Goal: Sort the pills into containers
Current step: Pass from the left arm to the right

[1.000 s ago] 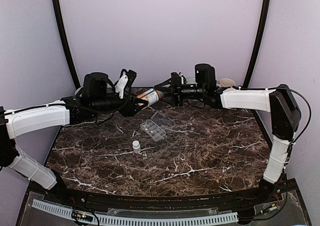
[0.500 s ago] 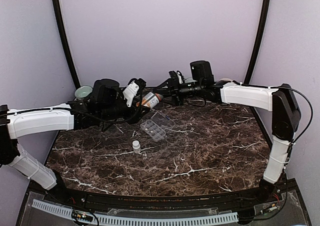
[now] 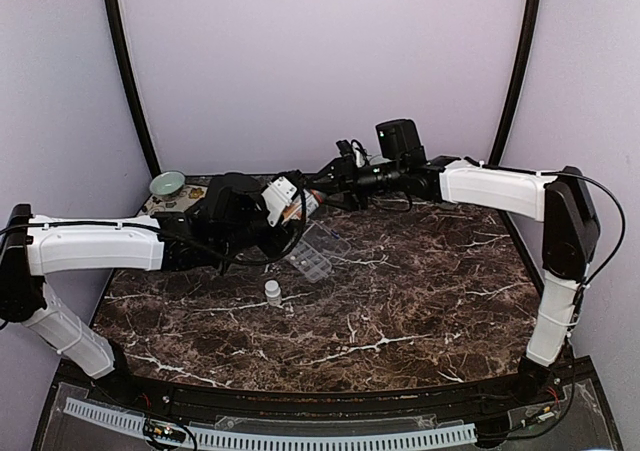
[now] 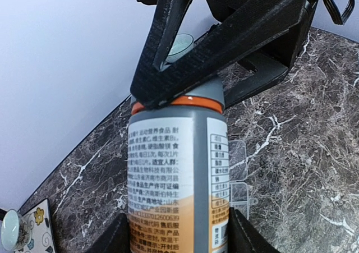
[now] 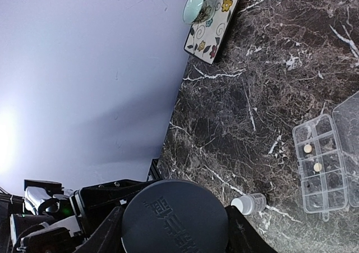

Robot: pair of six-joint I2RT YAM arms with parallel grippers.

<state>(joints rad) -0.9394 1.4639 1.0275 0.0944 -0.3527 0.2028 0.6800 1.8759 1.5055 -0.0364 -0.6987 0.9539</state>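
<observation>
An amber bottle [image 4: 176, 174] with a white label hangs in the air above the table, and my left gripper [image 4: 178, 236] is shut on its body. My right gripper [image 5: 175, 225] is shut on the bottle's grey cap [image 5: 175, 216], meeting the left one end to end at the back centre [image 3: 303, 199]. The containers are the compartments of a clear organiser box [image 5: 331, 181] that lies open on the marble, just in front of the bottle [image 3: 318, 269]. Two pills [image 5: 307, 148] [image 5: 317, 166] lie in its compartments.
A tiny white bottle [image 3: 272, 290] stands on the marble just in front of the organiser. A flowered saucer [image 5: 216, 23] with a pale green cup [image 3: 167, 183] sits at the back left corner. The wall runs close behind both grippers.
My left arm has turned its gripper, keeping the bottle about where it was, above the organiser. My right gripper has stayed in place, still on the cap. Neither grip has changed.
</observation>
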